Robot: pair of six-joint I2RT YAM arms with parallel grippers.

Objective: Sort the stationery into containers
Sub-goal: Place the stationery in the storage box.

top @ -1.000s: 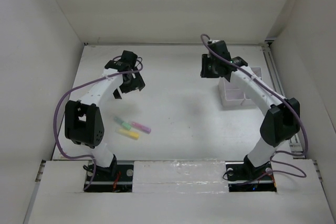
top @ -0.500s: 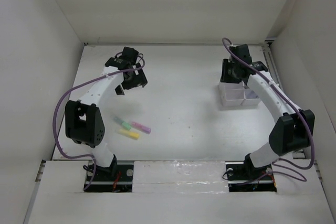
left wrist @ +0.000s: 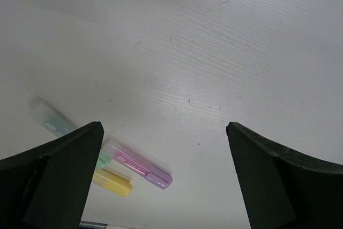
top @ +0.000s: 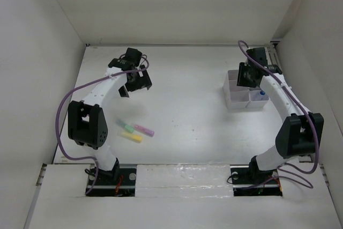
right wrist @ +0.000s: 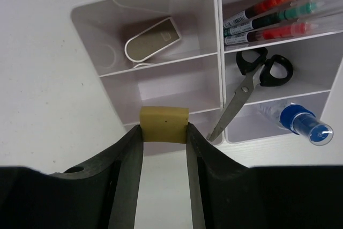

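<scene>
My right gripper (right wrist: pixel 164 134) is shut on a tan eraser (right wrist: pixel 164 123) and hangs over the near-left compartments of the white divided containers (right wrist: pixel 217 52). Another eraser (right wrist: pixel 153 38) lies in the far-left compartment. Several pens (right wrist: pixel 273 12), black-handled scissors (right wrist: pixel 252 87) and a blue-capped clear tube (right wrist: pixel 303 124) fill the right-hand compartments. In the top view the right gripper (top: pixel 247 74) is above the containers (top: pixel 233 102). My left gripper (top: pixel 134 81) is open and high over the table, with pink (left wrist: pixel 138 163), green (left wrist: pixel 53 119) and yellow (left wrist: pixel 112 182) markers far below it.
The three markers (top: pixel 134 131) lie together on the table at the near left, by the left arm's elbow. White walls close in the table on the left, right and back. The containers stand near the right wall.
The right arm has swung to the right with the tan eraser and now hangs over the containers. The left arm has hardly moved.
</scene>
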